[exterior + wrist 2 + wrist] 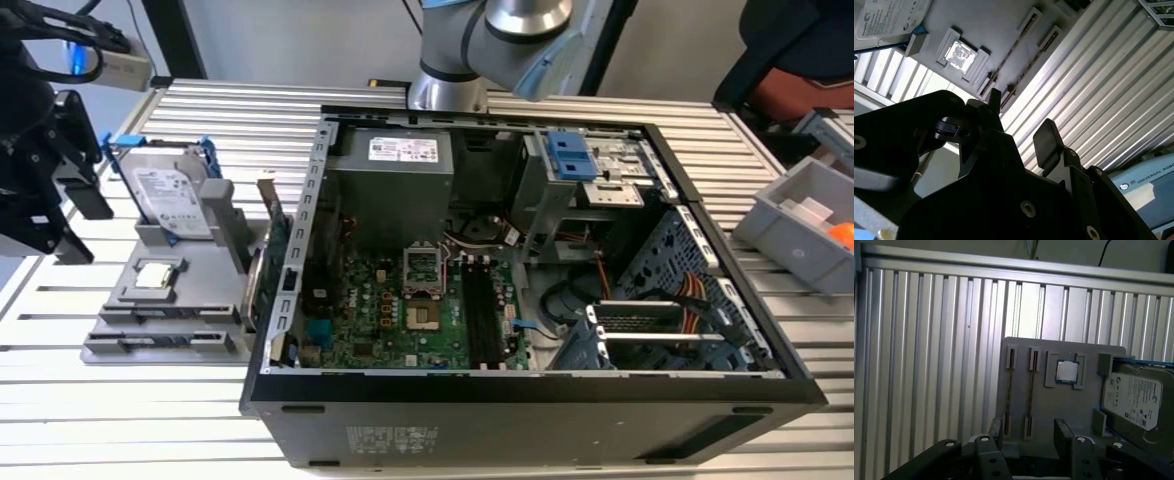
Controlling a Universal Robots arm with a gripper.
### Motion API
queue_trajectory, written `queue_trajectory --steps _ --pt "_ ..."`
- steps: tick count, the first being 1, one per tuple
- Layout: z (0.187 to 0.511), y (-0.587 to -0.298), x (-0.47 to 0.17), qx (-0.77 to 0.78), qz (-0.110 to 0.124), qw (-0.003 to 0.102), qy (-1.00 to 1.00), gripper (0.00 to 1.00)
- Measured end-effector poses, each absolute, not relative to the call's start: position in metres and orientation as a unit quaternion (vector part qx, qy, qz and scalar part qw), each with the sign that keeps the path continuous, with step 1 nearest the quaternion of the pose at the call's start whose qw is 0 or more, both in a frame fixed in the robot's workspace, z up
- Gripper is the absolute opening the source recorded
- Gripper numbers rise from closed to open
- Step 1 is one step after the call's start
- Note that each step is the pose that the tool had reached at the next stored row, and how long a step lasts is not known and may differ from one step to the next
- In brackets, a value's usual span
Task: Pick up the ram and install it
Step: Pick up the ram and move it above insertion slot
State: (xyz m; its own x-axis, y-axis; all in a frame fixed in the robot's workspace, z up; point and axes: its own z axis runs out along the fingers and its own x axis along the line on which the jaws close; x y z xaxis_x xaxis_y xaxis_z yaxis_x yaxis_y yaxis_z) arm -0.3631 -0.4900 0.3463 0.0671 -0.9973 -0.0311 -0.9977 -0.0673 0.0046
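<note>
Gray holder (1054, 410) carried two ram sticks (1031, 390) in its slots, a processor chip (1067, 372) and a hard drive (1134, 400). My gripper (1028, 426) hung near it, jaws wide apart, holding nothing

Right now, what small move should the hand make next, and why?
Probably lower the open hand straight toward the gray holder: it holds nothing, and the ram stick nearer the processor chip stands in its slot roughly midway between the fingers.
</note>
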Motion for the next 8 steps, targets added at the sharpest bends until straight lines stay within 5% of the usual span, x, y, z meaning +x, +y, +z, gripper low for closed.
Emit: queue_trajectory --steps 8 --pt "0.3428 -0.4922 -0.3624 -0.73 0.013 0.009 0.683 1.0"
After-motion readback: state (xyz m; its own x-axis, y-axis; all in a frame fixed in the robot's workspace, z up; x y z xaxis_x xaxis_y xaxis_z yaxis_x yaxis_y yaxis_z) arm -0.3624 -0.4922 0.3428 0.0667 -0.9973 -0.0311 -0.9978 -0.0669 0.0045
